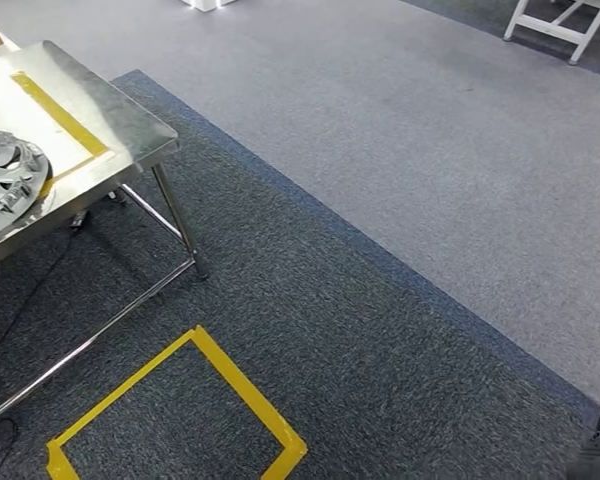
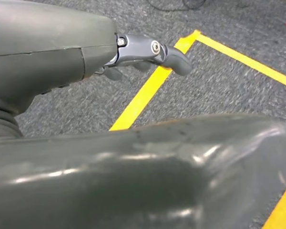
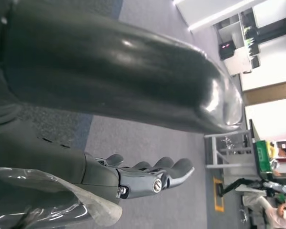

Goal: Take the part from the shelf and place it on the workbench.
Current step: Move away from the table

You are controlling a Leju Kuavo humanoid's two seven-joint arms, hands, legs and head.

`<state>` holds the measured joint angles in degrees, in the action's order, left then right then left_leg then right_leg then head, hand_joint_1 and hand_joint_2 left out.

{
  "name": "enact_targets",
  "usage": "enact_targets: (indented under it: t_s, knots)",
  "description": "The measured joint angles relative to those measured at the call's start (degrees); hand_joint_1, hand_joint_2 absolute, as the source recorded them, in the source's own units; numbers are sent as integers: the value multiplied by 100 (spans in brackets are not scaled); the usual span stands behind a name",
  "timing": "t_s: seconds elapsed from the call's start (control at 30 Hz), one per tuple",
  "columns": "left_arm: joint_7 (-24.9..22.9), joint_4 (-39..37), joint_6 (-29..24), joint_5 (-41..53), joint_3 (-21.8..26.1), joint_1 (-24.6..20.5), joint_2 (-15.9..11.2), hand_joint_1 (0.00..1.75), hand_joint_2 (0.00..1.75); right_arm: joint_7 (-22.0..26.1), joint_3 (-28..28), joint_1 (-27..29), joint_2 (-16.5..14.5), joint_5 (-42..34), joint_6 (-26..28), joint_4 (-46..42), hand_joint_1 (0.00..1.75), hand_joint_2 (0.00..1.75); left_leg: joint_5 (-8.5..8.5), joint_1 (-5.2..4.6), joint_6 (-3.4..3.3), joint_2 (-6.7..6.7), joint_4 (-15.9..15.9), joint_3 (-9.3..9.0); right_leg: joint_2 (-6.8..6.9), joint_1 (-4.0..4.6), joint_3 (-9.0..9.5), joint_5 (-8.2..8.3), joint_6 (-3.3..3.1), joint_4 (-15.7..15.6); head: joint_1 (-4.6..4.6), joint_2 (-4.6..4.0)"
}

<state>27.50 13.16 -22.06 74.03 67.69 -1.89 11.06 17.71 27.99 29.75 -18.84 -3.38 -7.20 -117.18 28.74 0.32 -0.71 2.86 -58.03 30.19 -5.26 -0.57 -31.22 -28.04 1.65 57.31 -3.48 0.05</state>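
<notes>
The part, a silver-grey spoked wheel cover [image 1: 6, 185], lies flat on the steel workbench [image 1: 123, 125] at the left of the head view, across a yellow tape line on the bench top. My left hand [image 2: 145, 52] hangs over the dark carpet near a yellow tape corner, fingers loosely extended and holding nothing. My right hand [image 3: 152, 176] hangs low beside my body, its fingers loosely curved and close together, nothing in them. Both hands are well away from the part.
A yellow tape square [image 1: 229, 375] marks the dark carpet in front of the bench. The bench's slanted legs and crossbar [image 1: 178, 215] reach toward it. A cable [image 1: 3, 330] lies under the bench. Lighter grey carpet spreads to the right, with a white frame [image 1: 557, 28] far off.
</notes>
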Motion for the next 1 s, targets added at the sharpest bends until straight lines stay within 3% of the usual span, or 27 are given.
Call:
enact_targets:
  t_s: [0.03,0.1,0.17,0.23,0.27,0.3,0.33,0.4,0.43,0.5,0.57,0.63,0.7,0.77,0.8,0.83,0.87,0.93,1.0]
  knots:
    - [2,0,1,1,0,-5,3,0,0,0,-2,8,0,1,0,-1,0,0,-3,-1,-18,-38,7,5,-27,-10,-35,12,35,-6,1,0]
    - [7,0,1,-1,1,-18,9,0,0,0,-5,17,1,1,-1,-2,0,0,-35,16,-80,-134,47,3,99,-11,-123,-66,87,96,-13,-1]
    - [11,0,2,-1,2,-19,17,0,0,-6,-13,2,2,4,0,-1,0,0,-51,20,-130,-246,72,9,356,-5,-386,-367,127,619,-37,0]
    - [13,0,3,2,2,-5,26,0,0,-14,-20,-7,2,10,2,1,0,0,-49,4,-143,-368,70,24,469,-9,-745,-695,162,1371,-48,1]
    - [13,0,4,3,2,-1,29,0,0,-18,-22,-2,2,11,3,2,0,0,-48,-2,-144,-431,68,28,482,-10,-841,-743,171,1589,-46,1]
    - [13,0,4,4,2,-2,29,0,0,-21,-22,2,2,12,4,2,0,0,-47,-5,-144,-488,67,30,492,-11,-827,-680,173,1589,-47,0]
    - [13,0,5,4,2,-7,31,0,0,-25,-23,8,2,12,7,3,0,0,-44,-8,-142,-540,66,26,517,-10,-693,-523,165,1358,-47,1]
    - [12,0,5,4,2,-18,39,0,0,-35,-25,13,2,11,15,3,0,0,-31,-20,-124,-624,65,1,681,9,-237,-188,124,536,-47,1]
    - [11,0,5,4,2,-21,43,0,0,-41,-27,14,2,10,20,2,0,0,-22,-32,-106,-657,60,-11,766,23,-67,-98,91,207,-43,2]
    - [10,0,5,5,2,-23,48,0,0,-50,-28,18,2,7,29,-1,0,0,-9,-50,-57,-718,57,-29,838,58,36,-93,25,-36,-39,2]
    - [10,0,5,6,2,-26,54,0,0,-53,-27,33,2,4,38,-2,0,0,9,-41,11,-753,55,-48,742,50,43,-63,-38,-54,-40,1]
    - [10,0,4,7,2,-28,57,0,0,-53,-28,36,1,2,43,-4,0,0,189,-26,78,-603,-149,10,658,23,80,-20,-101,-83,-33,1]
    - [10,0,3,8,2,-17,55,0,0,-54,-33,30,0,0,43,-6,0,0,576,-12,110,-408,-786,259,568,10,90,6,-136,-90,-25,1]
    - [10,0,3,9,2,0,52,0,0,-56,-37,32,0,-1,45,-6,0,0,842,-9,118,-368,-1466,550,457,14,87,10,-145,-87,-24,1]
    - [10,0,3,9,2,6,52,0,0,-57,-38,33,0,-1,49,-6,0,0,809,-8,116,-365,-1561,599,393,15,91,10,-145,-85,-23,0]
    - [10,0,3,10,2,9,52,0,0,-59,-38,34,0,-2,54,-6,0,0,663,-7,109,-358,-1434,552,327,16,97,9,-144,-82,-23,1]
    - [10,0,3,11,2,9,52,0,0,-61,-38,34,0,-2,58,-6,0,0,429,-3,96,-324,-1093,413,261,14,107,6,-139,-76,-23,0]
    - [9,0,3,14,2,10,51,0,0,-63,-39,32,0,-3,62,-6,0,0,71,14,65,-126,-333,99,137,21,99,-7,-114,-47,-26,1]
    - [1,0,1,17,2,5,51,0,0,-63,-41,36,0,-3,62,-6,0,0,3,15,42,9,-12,-20,42,19,47,-3,-59,-22,-27,0]
